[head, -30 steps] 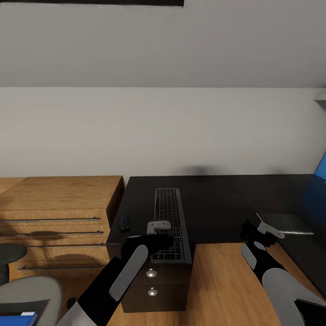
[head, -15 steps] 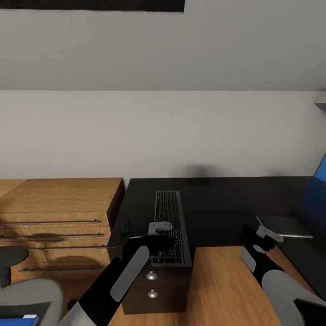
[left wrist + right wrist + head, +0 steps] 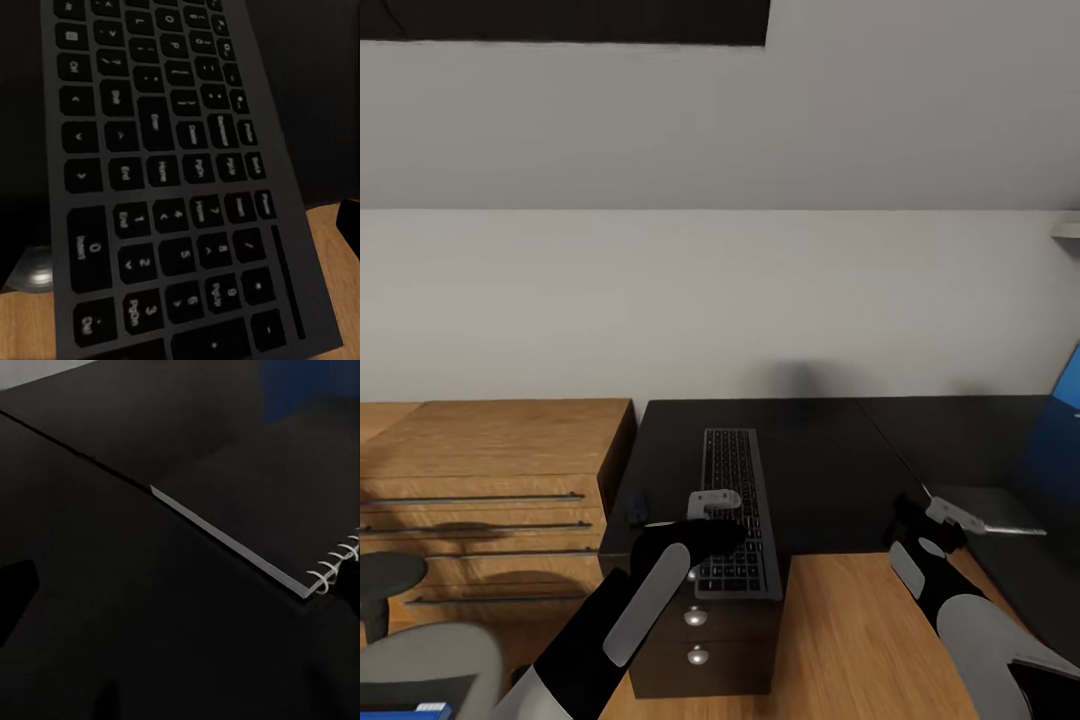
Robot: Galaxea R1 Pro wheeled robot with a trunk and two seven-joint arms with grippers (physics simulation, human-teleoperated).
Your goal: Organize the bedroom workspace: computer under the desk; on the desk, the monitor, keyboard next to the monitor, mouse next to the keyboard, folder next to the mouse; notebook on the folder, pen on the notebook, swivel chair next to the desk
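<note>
The silver-framed keyboard (image 3: pixel 732 510) lies lengthwise on the black desk (image 3: pixel 830 470), its near end overhanging the front edge. The left wrist view shows its dark keys (image 3: pixel 172 195) from close up. My left gripper (image 3: pixel 712 503) is over that near end; its jaws are hidden. The small black mouse (image 3: pixel 637 506) sits left of the keyboard. My right gripper (image 3: pixel 950 515) hovers open just above the desk beside the dark spiral-bound notebook (image 3: pixel 992 505) (image 3: pixel 255 510). At the bottom left are the grey swivel chair (image 3: pixel 430 650) and a sliver of the blue folder (image 3: pixel 428 712).
An oak drawer unit (image 3: pixel 490 470) with bar handles stands against the desk's left end. A dark cabinet with two round knobs (image 3: pixel 698 640) sits under the desk below the keyboard. A blue panel (image 3: pixel 1065 400) rises at the far right. Oak floor (image 3: pixel 850 640) lies between my arms.
The whole picture has slid down a little, so the camera has tilted up. The keyboard holds its place relative to the desk.
</note>
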